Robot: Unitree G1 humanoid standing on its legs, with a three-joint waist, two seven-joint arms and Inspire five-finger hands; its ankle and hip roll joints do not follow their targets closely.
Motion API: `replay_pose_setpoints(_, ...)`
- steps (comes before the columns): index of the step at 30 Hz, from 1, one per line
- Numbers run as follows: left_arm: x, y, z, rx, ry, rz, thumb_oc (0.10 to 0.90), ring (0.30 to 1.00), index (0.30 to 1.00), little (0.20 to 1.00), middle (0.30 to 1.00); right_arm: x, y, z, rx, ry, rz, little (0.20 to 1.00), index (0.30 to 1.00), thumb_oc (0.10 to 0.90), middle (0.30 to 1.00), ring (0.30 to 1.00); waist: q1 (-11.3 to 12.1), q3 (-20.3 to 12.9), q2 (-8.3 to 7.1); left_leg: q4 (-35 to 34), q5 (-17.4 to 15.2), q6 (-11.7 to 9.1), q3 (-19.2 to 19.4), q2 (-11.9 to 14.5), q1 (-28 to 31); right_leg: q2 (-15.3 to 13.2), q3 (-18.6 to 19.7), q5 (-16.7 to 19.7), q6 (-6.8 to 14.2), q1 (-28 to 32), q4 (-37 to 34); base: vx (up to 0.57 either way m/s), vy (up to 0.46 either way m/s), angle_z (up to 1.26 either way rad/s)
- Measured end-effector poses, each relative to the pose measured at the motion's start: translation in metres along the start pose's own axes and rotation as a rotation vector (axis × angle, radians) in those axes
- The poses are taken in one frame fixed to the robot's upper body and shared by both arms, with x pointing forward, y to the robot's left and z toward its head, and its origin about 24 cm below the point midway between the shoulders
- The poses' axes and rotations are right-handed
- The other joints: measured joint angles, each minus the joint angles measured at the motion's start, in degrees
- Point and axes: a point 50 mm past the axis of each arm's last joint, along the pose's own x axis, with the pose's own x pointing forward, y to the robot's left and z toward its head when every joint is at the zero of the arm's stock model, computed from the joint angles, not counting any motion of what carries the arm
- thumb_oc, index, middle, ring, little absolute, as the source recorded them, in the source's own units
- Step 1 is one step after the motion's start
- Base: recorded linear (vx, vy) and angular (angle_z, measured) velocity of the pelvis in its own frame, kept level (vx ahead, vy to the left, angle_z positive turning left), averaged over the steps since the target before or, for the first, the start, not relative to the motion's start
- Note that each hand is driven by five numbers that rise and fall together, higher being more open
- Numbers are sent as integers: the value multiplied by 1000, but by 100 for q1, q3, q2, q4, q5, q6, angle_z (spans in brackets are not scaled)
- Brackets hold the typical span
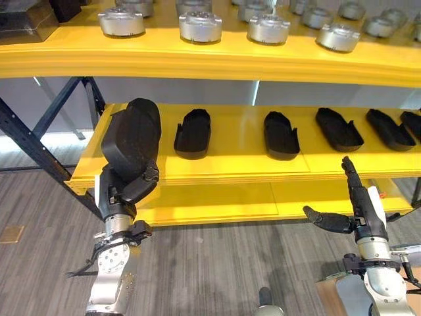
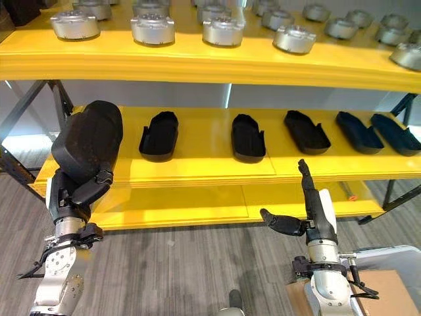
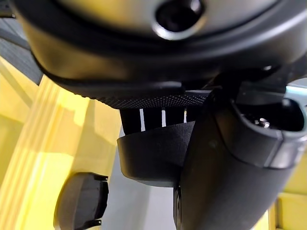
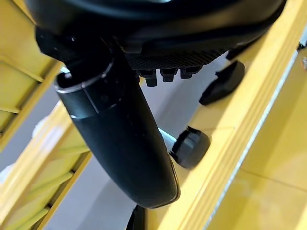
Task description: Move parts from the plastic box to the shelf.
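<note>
The left hand (image 1: pixel 129 189) curls its fingers round a large black moulded plastic part (image 1: pixel 133 136), held upright at the left end of the yellow metal shelf (image 1: pixel 237 164). The right hand (image 1: pixel 355 207), empty, fingers straight and thumb spread, is held out in front of the shelf. Five more black parts (image 1: pixel 193 133) lie along the shelf.

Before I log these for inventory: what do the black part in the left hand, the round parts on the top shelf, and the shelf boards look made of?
Black part in the left hand: probably moulded plastic, matte, no glare. Round parts: likely machined metal, silvery with bright highlights. Shelf boards: glossy yellow coating, material underneath unclear.
</note>
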Motion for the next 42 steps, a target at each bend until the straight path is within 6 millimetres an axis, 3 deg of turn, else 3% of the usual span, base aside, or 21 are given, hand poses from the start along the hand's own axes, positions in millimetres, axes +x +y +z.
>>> replay_pose_setpoints(4,1,2,2,11,-13,15,400,300,300,300,300,0,4,1,11,-4,14,1000,1000,900,1000,1000,33,-53,-79,437,-134,-85,-58,277,-221,193,11,-27,-48,-50,7,102,9,-6)
replay_pose_setpoints(7,0,4,1,14,-6,30,400,300,300,300,300,4,9,4,42,-21,22,1000,1000,900,1000,1000,166,-43,-68,1321,-608,-93,-105,499,-589,269,162,44,-104,-139,41,17,170,-22)
replay_pose_setpoints(10,4,-3,4,7,-21,3,400,300,300,300,300,6,4,6,43,-30,1,1000,1000,900,1000,1000,115,-6,-57,2492,-1310,65,-372,415,-1294,-35,127,112,-49,-213,78,-4,85,16)
replay_pose_setpoints(12,5,0,6,13,-30,10,400,300,300,300,300,4,10,5,52,-20,28,1000,1000,900,1000,1000,84,36,-58,2811,-1567,184,-371,369,-1435,-143,123,437,-392,-293,117,-35,550,0)
replay_pose_setpoints(13,10,-2,9,17,-62,12,400,300,300,300,300,2,10,7,61,-32,21,1000,1000,900,1000,1000,93,194,-113,3519,-1780,453,-440,189,-1652,-226,-71,508,-490,-484,494,67,689,-12)
replay_pose_setpoints(14,15,-4,10,15,-74,21,400,300,300,300,300,8,3,18,62,-86,-5,1000,1000,900,1000,1000,32,434,40,4087,-2187,973,-91,23,-1935,-383,-359,584,-482,-956,1252,193,292,-6)
replay_pose_setpoints(15,14,-2,9,23,-68,24,400,300,300,300,300,9,6,21,73,-98,3,1000,1000,900,1000,1000,-49,454,153,3955,-2445,1080,144,15,-1946,-419,-286,776,-543,-1299,1517,146,189,-23)
replay_pose_setpoints(16,13,-1,7,20,-62,32,400,300,300,300,300,6,12,19,86,-83,35,1000,1000,900,1000,1000,-57,494,175,3700,-2442,1080,315,-46,-1834,-324,-97,485,-343,-1513,1543,84,129,-39)
replay_pose_setpoints(19,13,-1,7,22,-60,35,400,300,300,300,300,4,16,20,91,-85,65,1000,1000,900,1000,1000,-239,528,150,2691,-1991,1268,476,-293,-1546,277,-144,42,-341,-1544,1138,134,128,-18)
replay_pose_setpoints(20,14,0,8,41,-69,27,400,300,300,300,300,4,16,22,102,-97,59,1000,1000,900,1000,1000,-325,549,-14,2528,-1882,1361,530,-554,-1379,242,-166,-105,-182,-1388,883,152,28,-2)
replay_pose_setpoints(21,13,0,8,51,-70,31,400,300,300,300,300,4,16,25,104,-113,59,1000,1000,900,1000,1000,-314,536,-241,2493,-1764,1248,577,-713,-1239,216,-149,-165,-129,-1170,776,170,-42,10)
replay_pose_setpoints(22,12,-4,3,44,-50,24,400,300,300,300,300,4,15,23,104,-108,52,1000,1000,900,1000,1000,-426,573,-248,2548,-1824,1184,497,-729,-1178,252,116,73,-364,-1006,665,169,-89,18)
replay_pose_setpoints(24,7,-12,-4,37,-22,-19,400,300,300,300,300,3,14,22,100,-101,53,1000,1000,900,1000,1000,-494,635,-48,2497,-1840,1050,425,-614,-1043,428,119,82,-402,-787,523,178,-148,13)
replay_pose_setpoints(25,5,-15,-6,26,-15,-22,400,300,300,300,300,4,14,22,99,-102,57,1000,1000,900,1000,1000,-456,622,51,2436,-1812,922,417,-521,-958,553,106,90,-526,-679,471,181,-177,-12)
replay_pose_setpoints(27,4,-15,-7,25,-10,-28,400,300,300,300,300,5,13,22,92,-105,56,1000,1000,900,1000,1000,-443,616,100,2191,-1662,787,457,-414,-656,724,65,39,-642,-464,387,115,-123,-13)
replay_pose_setpoints(31,4,-21,-4,16,-21,-72,400,300,300,300,300,8,7,24,79,-121,38,1000,1000,900,1000,1000,-483,566,164,1364,-1280,589,490,-447,-136,881,-53,-41,-728,-190,224,70,-98,-1)
replay_pose_setpoints(35,3,-23,-4,14,-20,-89,400,300,300,300,300,9,4,25,69,-127,34,1000,1000,900,1000,1000,-469,474,335,840,-1020,553,484,-540,48,906,-103,-59,-753,-183,208,20,-48,7)
replay_pose_setpoints(42,-1,-19,-9,20,0,-77,400,300,300,300,300,8,4,24,66,-120,36,1000,1000,900,1000,1000,-453,265,485,16,-595,580,473,-740,331,897,-122,-83,-740,-146,102,14,-50,5)
